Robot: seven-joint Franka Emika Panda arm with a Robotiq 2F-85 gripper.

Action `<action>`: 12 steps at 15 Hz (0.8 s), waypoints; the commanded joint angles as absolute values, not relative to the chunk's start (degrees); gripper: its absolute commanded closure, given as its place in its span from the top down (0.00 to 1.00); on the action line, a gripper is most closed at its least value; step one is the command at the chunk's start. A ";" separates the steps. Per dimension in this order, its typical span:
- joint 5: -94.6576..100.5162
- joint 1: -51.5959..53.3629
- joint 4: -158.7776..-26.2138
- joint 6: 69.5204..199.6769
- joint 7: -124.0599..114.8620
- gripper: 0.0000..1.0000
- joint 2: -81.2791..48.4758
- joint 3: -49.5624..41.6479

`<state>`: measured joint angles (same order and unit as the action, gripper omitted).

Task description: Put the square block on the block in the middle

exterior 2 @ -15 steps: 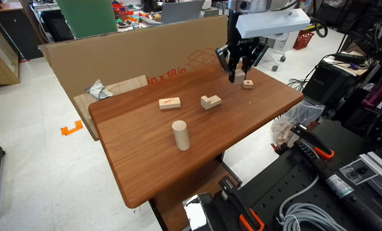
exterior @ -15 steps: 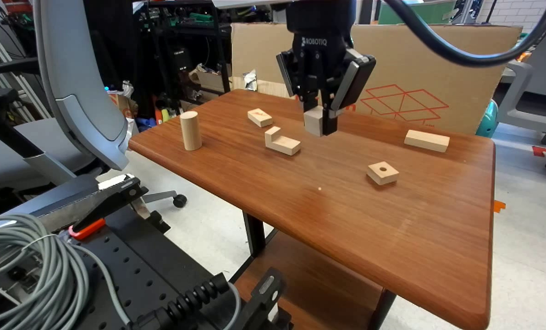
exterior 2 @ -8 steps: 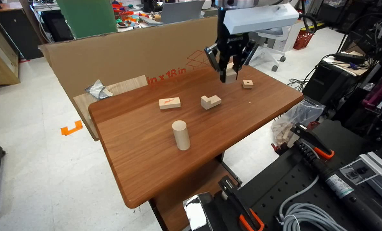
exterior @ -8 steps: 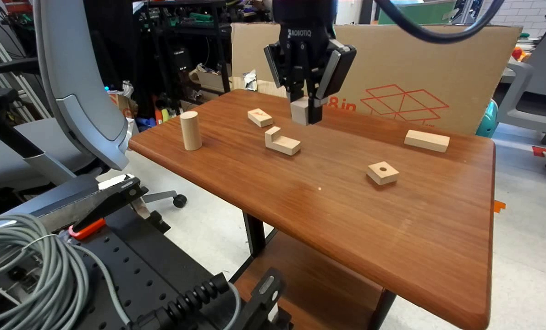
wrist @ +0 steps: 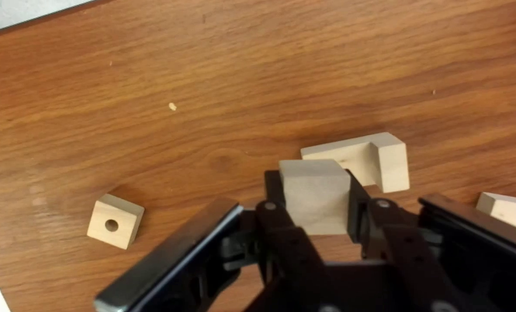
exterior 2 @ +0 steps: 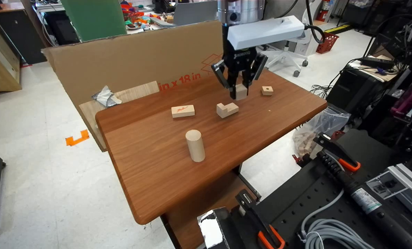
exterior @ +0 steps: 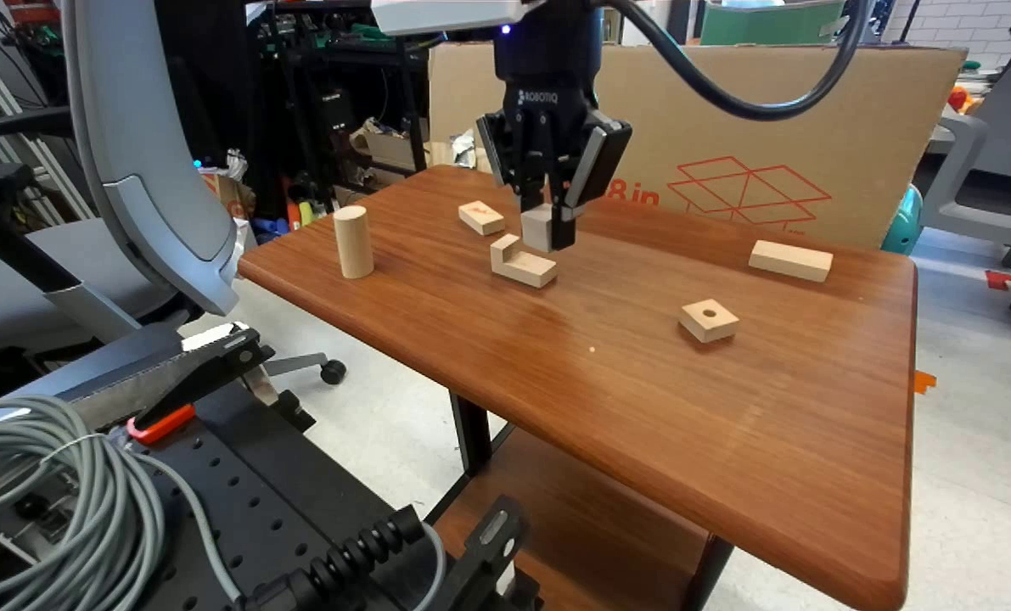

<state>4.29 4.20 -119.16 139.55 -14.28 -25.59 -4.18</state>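
The square block is a plain pale cube (exterior: pixel 536 231), held in the air between the fingertips of my gripper (exterior 2: pixel 239 91). In the wrist view my gripper (wrist: pixel 315 195) is shut on the cube (wrist: pixel 316 206), with a dark pad on each side. The block in the middle (exterior: pixel 529 269) is a low pale wood piece with one raised end, so it looks L-shaped. It lies on the table, also seen in an exterior view (exterior 2: pixel 230 109). In the wrist view the cube hides part of the middle block's low end (wrist: pixel 394 167). The cube is apart from it, above the table.
A square block with a hole (exterior: pixel 709 320), a long bar (exterior: pixel 790 260), a flat block with an orange mark (exterior 2: pixel 183 111) and an upright cylinder (exterior 2: pixel 195 145) stand on the wooden table (exterior 2: pixel 150 173). A cardboard sheet (exterior 2: pixel 140 58) stands along the far edge.
My gripper, with the cube in it, has moved across the table toward the middle block, away from the holed block. In the last half second it has also come down.
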 commanded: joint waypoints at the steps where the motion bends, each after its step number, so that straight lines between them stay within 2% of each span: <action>1: 5.60 4.85 -114.68 135.77 -14.33 0.09 -28.70 -4.26; 12: 6.98 6.05 -113.10 135.26 -14.31 0.09 -31.10 -4.59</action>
<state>5.07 5.41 -115.16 136.83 -13.78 -29.75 -3.95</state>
